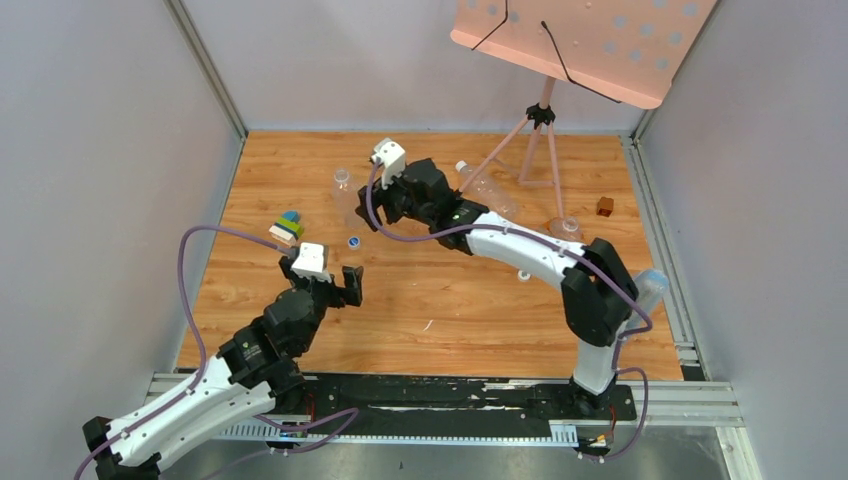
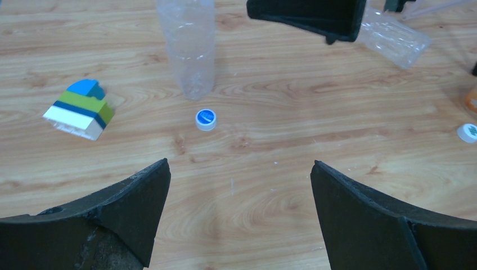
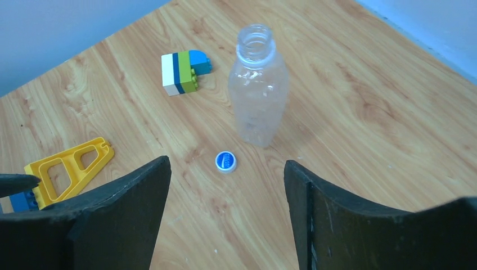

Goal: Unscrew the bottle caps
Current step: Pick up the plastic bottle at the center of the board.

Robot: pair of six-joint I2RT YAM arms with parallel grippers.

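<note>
Near the blue cap (image 3: pixel 225 161), the right hand (image 3: pixel 225 169) hovers, seemingly open

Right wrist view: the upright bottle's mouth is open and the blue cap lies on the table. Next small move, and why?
Probably raise the right gripper, open and empty above the blue cap, and swing it toward the lying bottle, which seems to carry a white cap on its neck. The upright bottle looks finished.

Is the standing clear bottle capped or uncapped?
Uncapped: the standing bottle shows an open bare neck; a blue cap lies loose beside it.
</note>
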